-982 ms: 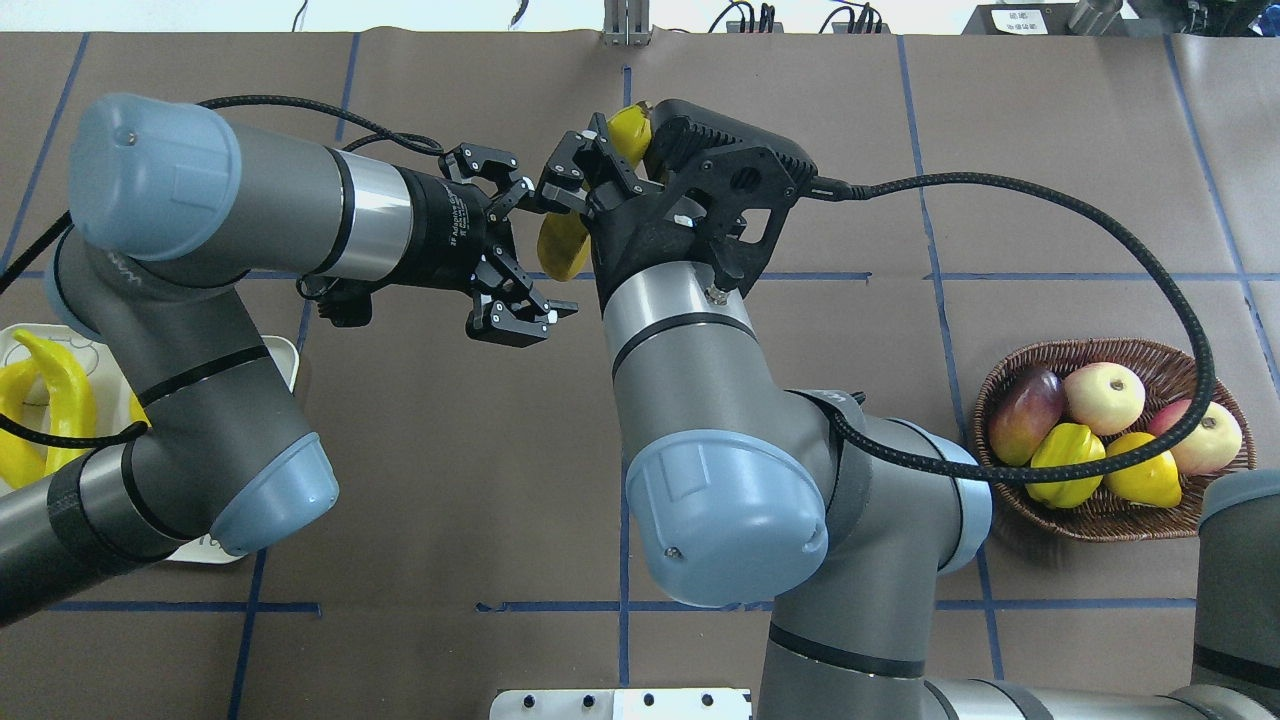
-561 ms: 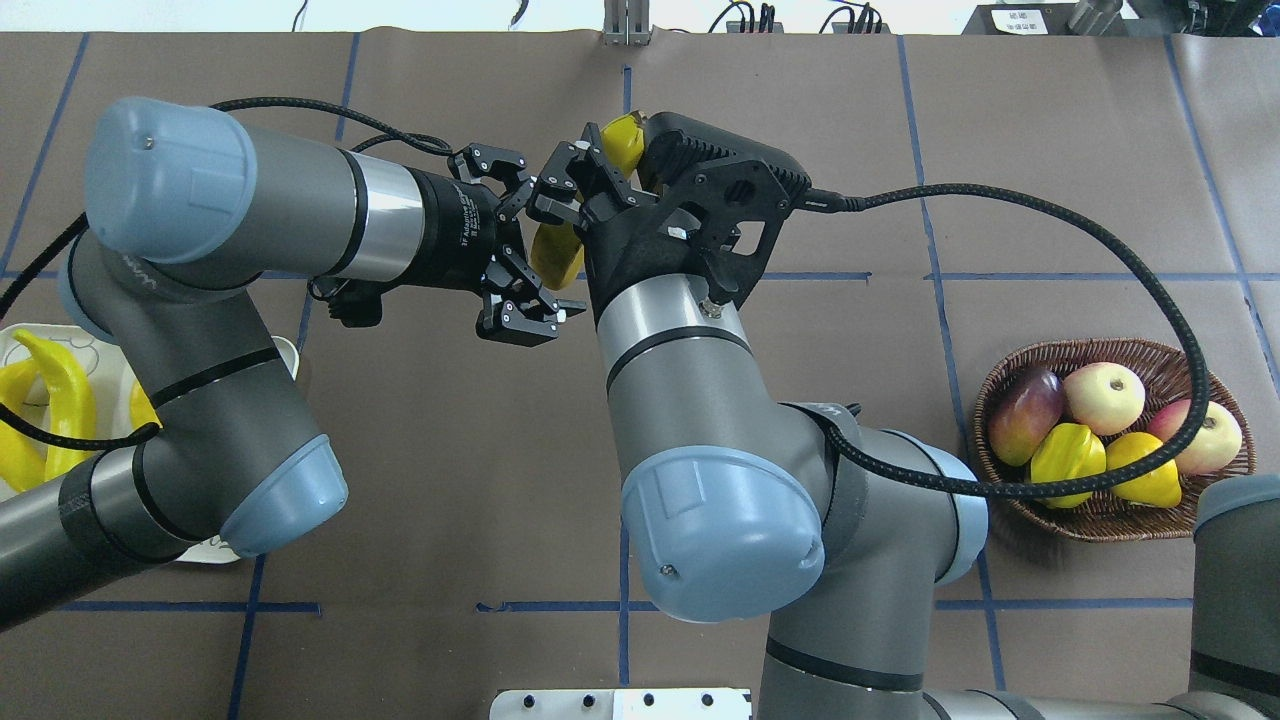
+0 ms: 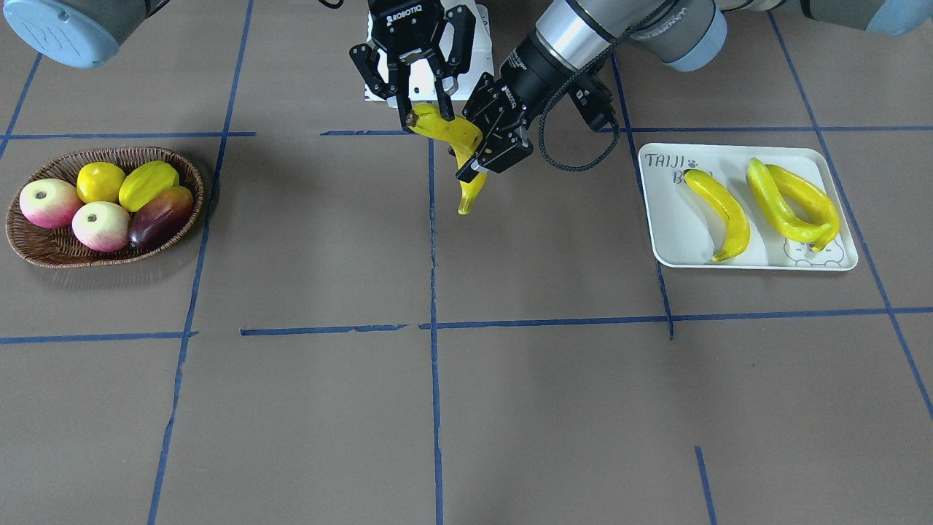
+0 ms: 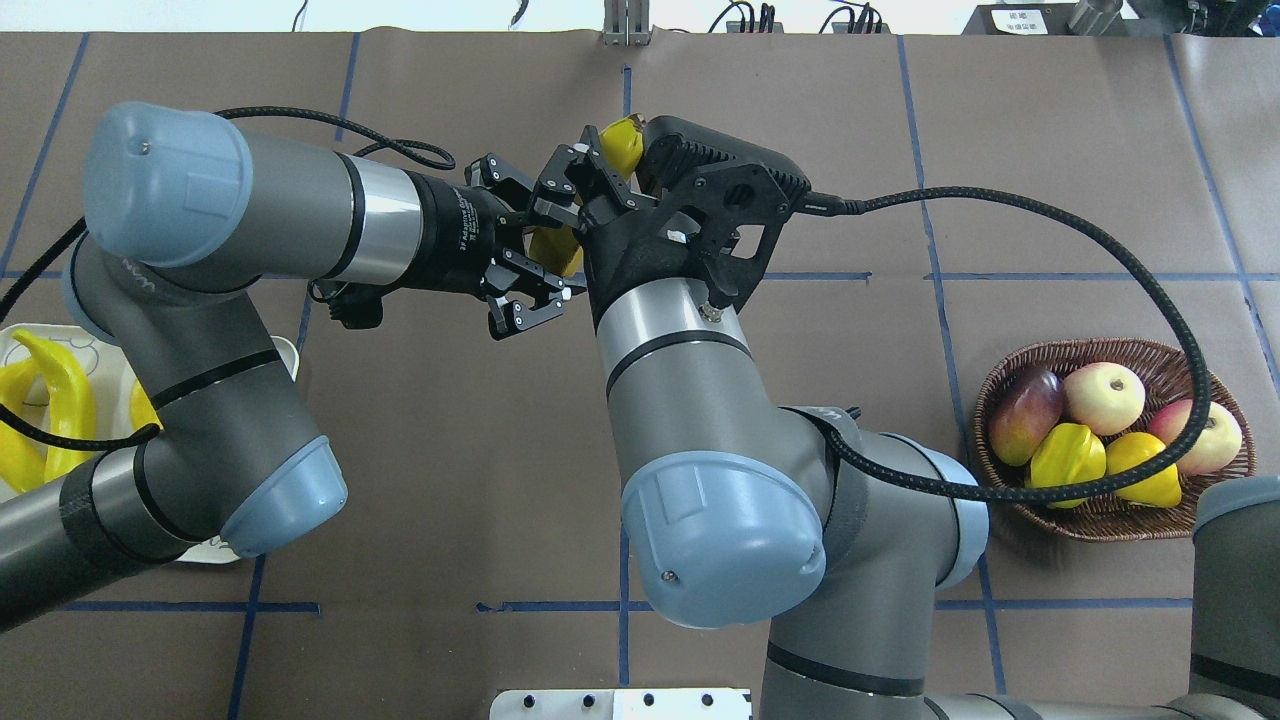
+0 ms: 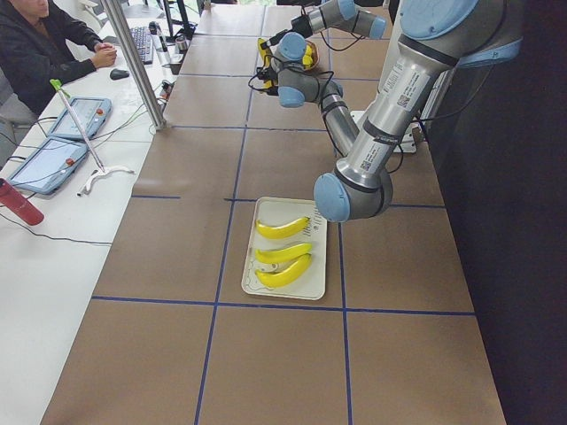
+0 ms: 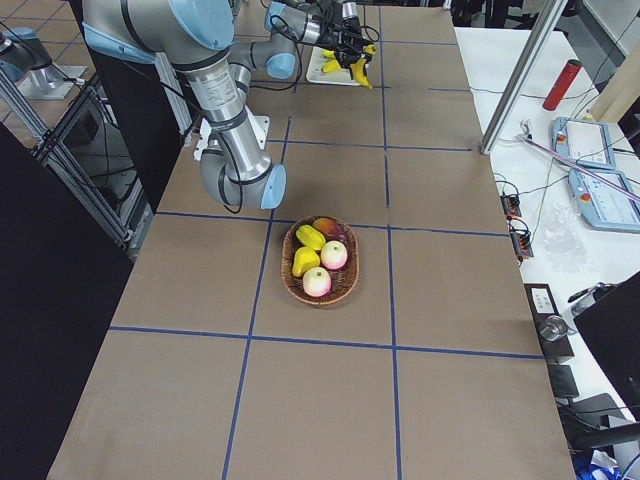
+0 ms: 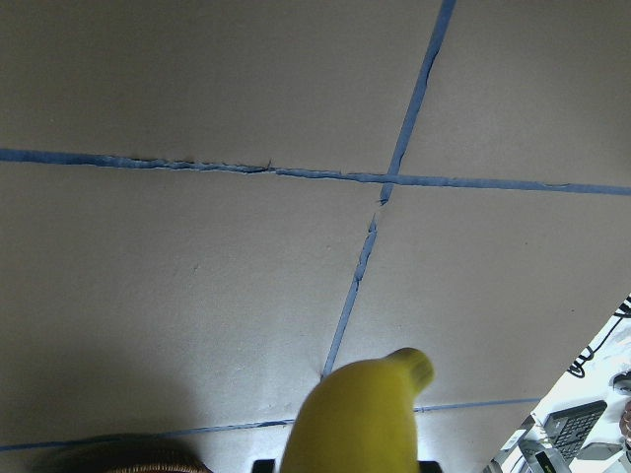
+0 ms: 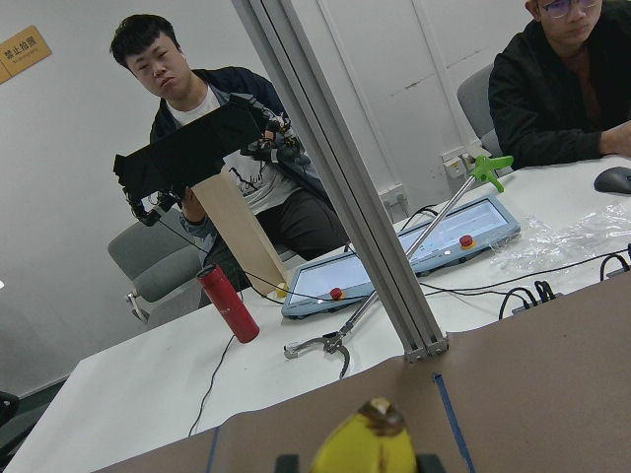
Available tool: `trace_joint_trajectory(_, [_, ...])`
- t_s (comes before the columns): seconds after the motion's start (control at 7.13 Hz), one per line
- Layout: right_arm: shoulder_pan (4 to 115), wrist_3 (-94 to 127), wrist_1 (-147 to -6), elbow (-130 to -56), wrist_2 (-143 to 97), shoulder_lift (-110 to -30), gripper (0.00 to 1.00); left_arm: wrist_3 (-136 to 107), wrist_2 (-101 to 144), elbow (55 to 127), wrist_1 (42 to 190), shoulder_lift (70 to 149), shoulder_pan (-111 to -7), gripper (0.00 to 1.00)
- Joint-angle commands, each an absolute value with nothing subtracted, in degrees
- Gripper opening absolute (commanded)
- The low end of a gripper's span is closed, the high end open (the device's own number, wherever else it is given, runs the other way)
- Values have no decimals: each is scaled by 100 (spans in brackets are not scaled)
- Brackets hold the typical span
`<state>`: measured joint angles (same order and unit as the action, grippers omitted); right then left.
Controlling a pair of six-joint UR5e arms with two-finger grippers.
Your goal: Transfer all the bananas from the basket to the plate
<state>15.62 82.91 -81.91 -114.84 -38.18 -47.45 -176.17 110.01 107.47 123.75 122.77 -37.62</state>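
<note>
Mid-handover here: right gripper (image 3: pixel 421 109) pinches the banana (image 3: pixel 446 130) by its stem end, up over mid-table. Left gripper (image 3: pixel 475 140) is closing around its middle. Next I'd clamp left, release right, then swing to the plate (image 3: pixel 670 244).

Clustered at the front-facing view's left edge: two apples (image 3: pixel 46 202), a starfruit (image 3: pixel 148 184), a mango (image 3: pixel 160 216) and a round yellow fruit (image 3: pixel 100 181). Blue tape (image 3: pixel 434 292) grids the brown table (image 3: pixel 583 408).
</note>
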Motion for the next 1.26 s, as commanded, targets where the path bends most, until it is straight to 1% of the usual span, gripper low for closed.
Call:
trace_joint_trajectory(0.0, [1468,8306,-8130,-11540,-3815,-4755,99,-17622,11013,10740,12401,12270,-3771,0])
trace_joint_trajectory(0.42, [1328,8227,-8165,-12013,-3884,-4843,100,-17613,11013,10740,12410,12243,-3788,0])
trace_joint_trajectory(0.56, [1258,8131,-8209,-12284,-3911,-4982,100,-17578,11013,10723,12410,12234,-3840,0])
trace_joint_trajectory(0.84, [1230,7683,-8270,-13197,-4444,-5657,100,-16547,11396,10618,12384,12165,-4085,0])
trace_joint_trajectory(0.98, [1265,7473,-8671,-13488,-4752,-5817,100,-15819,11913,10574,12358,11929,-4426,0])
trace_joint_trajectory(1.12, [1431,7305,-8927,-13500,-5051,-5836,100,-14924,12188,10530,12314,11727,-4595,0])
